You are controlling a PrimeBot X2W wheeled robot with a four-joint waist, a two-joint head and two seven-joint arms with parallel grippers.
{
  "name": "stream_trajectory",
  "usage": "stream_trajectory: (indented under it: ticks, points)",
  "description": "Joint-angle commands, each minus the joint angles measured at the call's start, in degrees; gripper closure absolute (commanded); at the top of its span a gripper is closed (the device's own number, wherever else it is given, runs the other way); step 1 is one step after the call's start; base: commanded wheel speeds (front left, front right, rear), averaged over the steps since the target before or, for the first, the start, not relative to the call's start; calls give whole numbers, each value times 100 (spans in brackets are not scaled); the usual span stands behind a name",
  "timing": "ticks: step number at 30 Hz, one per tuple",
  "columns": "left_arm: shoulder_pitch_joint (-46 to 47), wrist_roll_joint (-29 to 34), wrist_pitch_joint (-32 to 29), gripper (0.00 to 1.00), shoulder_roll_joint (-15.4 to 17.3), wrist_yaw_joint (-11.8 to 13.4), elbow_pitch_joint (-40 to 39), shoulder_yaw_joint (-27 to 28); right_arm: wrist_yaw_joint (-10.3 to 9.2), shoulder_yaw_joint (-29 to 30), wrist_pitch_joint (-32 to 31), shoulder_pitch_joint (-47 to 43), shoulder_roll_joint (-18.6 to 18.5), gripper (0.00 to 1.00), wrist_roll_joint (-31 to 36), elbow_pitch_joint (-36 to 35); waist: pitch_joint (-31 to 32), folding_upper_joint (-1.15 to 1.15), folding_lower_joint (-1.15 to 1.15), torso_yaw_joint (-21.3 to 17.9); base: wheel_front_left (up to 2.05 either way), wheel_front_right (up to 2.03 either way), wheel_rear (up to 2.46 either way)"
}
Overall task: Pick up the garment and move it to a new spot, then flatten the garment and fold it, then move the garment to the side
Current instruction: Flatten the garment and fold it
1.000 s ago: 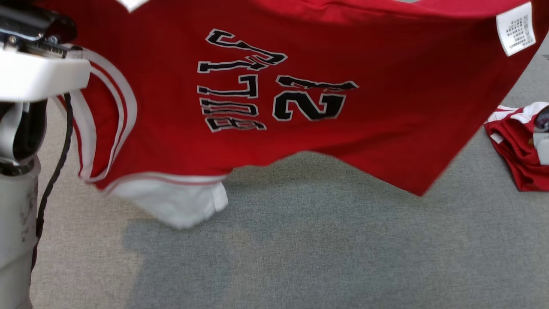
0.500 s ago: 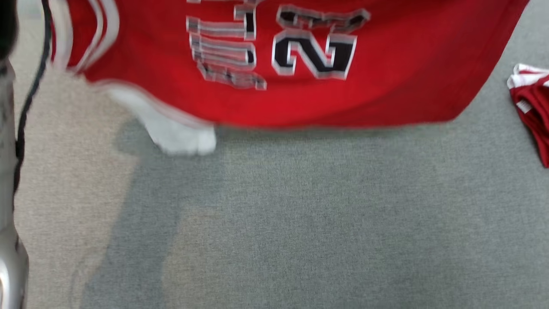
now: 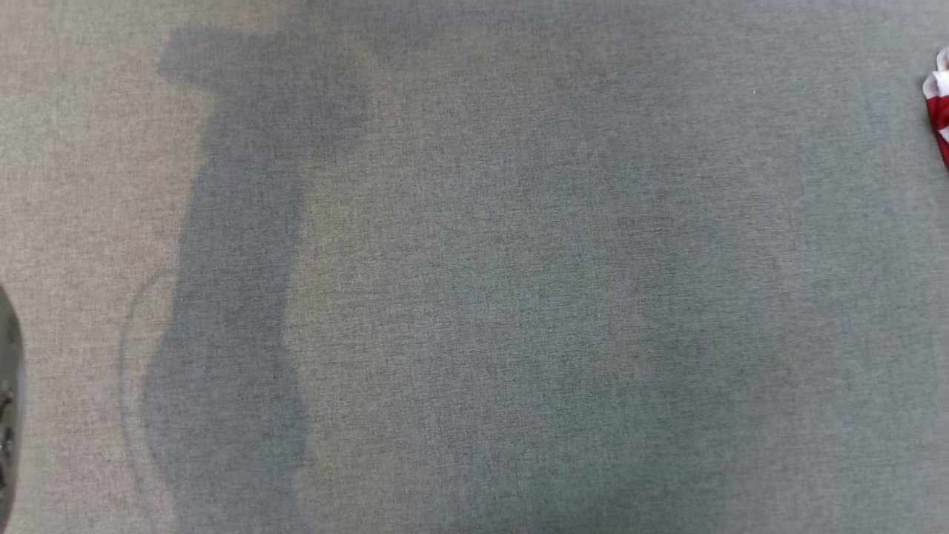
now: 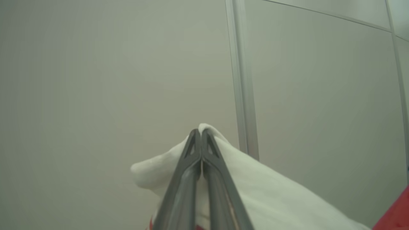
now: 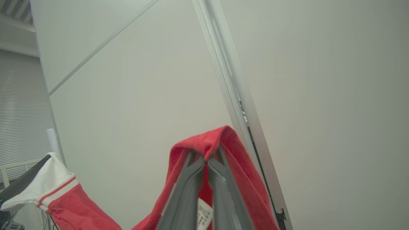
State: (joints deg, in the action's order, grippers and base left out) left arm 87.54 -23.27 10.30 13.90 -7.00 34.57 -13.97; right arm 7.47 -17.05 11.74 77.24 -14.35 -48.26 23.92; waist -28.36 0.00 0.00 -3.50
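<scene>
Tabletop [image 3: 563, 297], grey woven cover, spans the head view. Wall [image 4: 96, 80], pale flat panels, sits behind the fingers in both wrist views, so both arms are raised well up off the tabletop. Garment [image 5: 243, 179], a red jersey with white trim, hangs in the air clear of the tabletop, stretched between the two arms. In the right wrist view a red fold humps over the fingertips and red cloth drops away on both sides. Its far corner, a white band with a thin red stripe, sits lower left with a dark bar along its top; cannot tell what the bar is. In the left wrist view the garment [image 4: 274, 195] shows as white cloth bunched round the fingers, with a red bit at the lower right corner. Shadow [image 3: 237, 282], broad and soft, lies on the left part of the tabletop as a dark column running top to bottom. Strip [image 5: 230, 89], a metal wall joint, runs behind the garment. Cloth [image 3: 938, 111], a second red and white piece, lies at the tabletop's far right edge, mostly cut off. Left fingers [image 4: 201, 140] are pressed fully together, pinching the white garment edge at the tips. Right fingers [image 5: 207, 161] are likewise closed tight, clamped on the red fold. Tag [image 5: 204, 212], white with small print, hangs between the right fingers lower down; unreadable.
</scene>
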Motion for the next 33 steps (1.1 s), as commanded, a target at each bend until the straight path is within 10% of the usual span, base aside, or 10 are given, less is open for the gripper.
stream_trajectory:
  ticks: [1,18,33]
  points:
    - [4,-100,-40,100,-34,-25,197,-15,6,-138,67,71,9,100,-11,130,-35,0,0,26,0,0,0]
    - [-1564,-1587,156,100,-414,-48,2645,-361,5,-2275,352,-583,127,100,-945,1972,-387,0,0,78,0,0,0]
    - [-4950,-2454,472,100,133,-47,965,-403,5,-1069,353,-4144,-60,100,-709,225,403,0,0,-28,0,0,0]
